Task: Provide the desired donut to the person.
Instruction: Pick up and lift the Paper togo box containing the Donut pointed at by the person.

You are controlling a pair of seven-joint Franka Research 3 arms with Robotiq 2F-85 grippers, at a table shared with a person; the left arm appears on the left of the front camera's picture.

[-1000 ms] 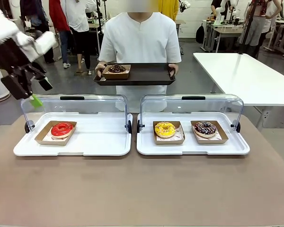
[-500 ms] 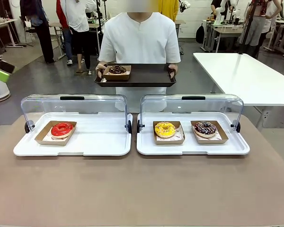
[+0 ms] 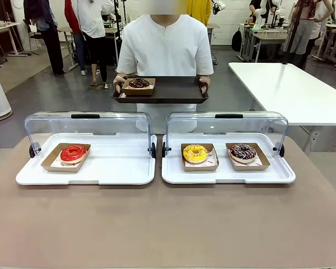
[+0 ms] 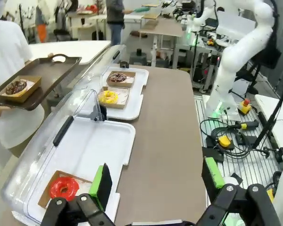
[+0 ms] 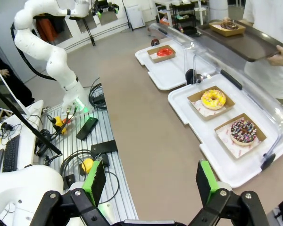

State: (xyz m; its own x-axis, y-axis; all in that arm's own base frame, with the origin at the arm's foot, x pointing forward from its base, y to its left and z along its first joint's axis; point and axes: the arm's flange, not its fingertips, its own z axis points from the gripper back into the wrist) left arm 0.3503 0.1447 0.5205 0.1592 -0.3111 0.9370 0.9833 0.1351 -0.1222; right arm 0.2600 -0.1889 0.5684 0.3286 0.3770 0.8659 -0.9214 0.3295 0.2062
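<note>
Chocolate donut (image 3: 138,82), brown box (image 3: 149,88), on person (image 3: 165,45)'s tray (image 3: 179,88); left gripper (image 4: 156,176), right gripper (image 5: 150,181) gaping.

left case (image 3: 119,163): lone donut (image 3: 73,152), left end
right case (image 3: 222,176): inner donut (image 3: 195,152), outer donut (image 3: 243,151)
behind worktop (image 3: 168,224): person (image 3: 165,47) holding tray (image 3: 177,88) with served donut (image 3: 138,82)

There are four boxed donuts, a red donut (image 3: 73,152), a yellow donut (image 3: 195,152), a sprinkled donut (image 3: 243,151) and a chocolate donut (image 3: 138,82), two lidded cases (image 3: 117,163) (image 3: 221,177), one dark tray (image 3: 176,89) and one person (image 3: 165,45).
</note>
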